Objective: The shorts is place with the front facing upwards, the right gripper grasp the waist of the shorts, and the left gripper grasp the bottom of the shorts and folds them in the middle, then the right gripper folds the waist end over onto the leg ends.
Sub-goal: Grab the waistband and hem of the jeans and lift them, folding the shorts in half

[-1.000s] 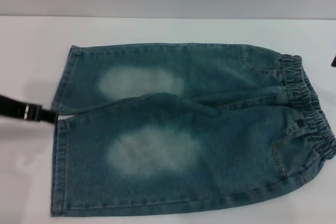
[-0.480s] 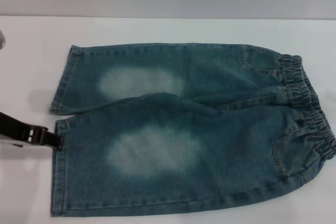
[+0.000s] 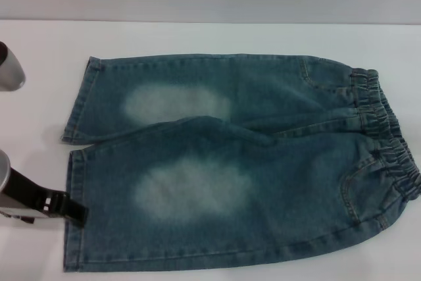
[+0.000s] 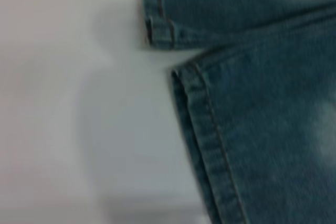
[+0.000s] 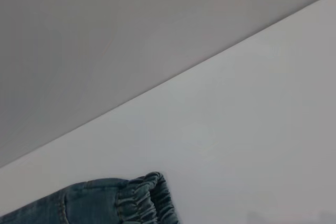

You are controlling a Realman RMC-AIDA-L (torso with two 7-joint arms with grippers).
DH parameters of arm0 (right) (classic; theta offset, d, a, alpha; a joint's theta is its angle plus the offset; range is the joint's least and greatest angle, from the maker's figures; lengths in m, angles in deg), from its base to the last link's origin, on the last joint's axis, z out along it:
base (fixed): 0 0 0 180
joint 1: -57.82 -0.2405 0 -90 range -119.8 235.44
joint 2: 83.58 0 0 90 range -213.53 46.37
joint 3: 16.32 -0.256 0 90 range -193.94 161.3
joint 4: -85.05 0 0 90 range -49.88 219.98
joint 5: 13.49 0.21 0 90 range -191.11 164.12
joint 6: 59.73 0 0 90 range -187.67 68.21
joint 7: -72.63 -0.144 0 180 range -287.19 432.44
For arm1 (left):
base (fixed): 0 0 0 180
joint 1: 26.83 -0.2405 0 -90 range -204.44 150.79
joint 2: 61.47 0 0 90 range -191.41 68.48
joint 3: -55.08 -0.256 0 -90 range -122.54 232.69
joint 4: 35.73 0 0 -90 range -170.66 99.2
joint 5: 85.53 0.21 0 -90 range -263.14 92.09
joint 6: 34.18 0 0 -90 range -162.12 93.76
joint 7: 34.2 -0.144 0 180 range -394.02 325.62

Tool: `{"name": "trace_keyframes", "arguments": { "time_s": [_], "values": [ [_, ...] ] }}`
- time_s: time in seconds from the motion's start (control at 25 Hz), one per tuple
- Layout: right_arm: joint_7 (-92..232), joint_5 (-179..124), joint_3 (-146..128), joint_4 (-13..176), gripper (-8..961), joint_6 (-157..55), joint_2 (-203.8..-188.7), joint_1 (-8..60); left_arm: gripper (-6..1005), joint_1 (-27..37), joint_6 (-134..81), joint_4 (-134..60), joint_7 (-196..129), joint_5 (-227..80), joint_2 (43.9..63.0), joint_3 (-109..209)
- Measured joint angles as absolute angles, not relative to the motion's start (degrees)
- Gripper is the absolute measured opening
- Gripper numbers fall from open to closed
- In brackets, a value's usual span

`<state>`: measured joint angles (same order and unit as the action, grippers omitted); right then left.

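Left gripper (image 3: 74,212) sits at the near leg's hem (image 3: 72,208), tip touching or just over the cuff; jaw state unreadable. Bare table (image 3: 39,129) behind the fingers, nothing blocking there. Small open notch (image 4: 157,59) between the two cuffs, just beside the fingertips. Shorts (image 3: 237,162) lie flat ahead. Table past the waistband (image 5: 149,198) is bare.

Left end effector (image 3: 74,211) low, jaw state unreadable.

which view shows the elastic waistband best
The head view: the whole waistband shows, gathered, on the robot's right. The right wrist view catches only one ruched corner. The left wrist view shows hems only.
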<state>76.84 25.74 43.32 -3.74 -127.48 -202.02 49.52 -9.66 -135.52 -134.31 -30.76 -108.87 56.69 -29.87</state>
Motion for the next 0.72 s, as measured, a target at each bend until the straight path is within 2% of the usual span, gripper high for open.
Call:
{"name": "trace_keyframes", "arguments": {
  "time_s": [0.72],
  "values": [
    [80.22, 24.47, 41.14, -1.63, 820, -128.01, -201.38, 46.42, 848, -9.83, -136.2, -133.55, -23.0, -111.26, 56.89, -38.15]
  ]
}}
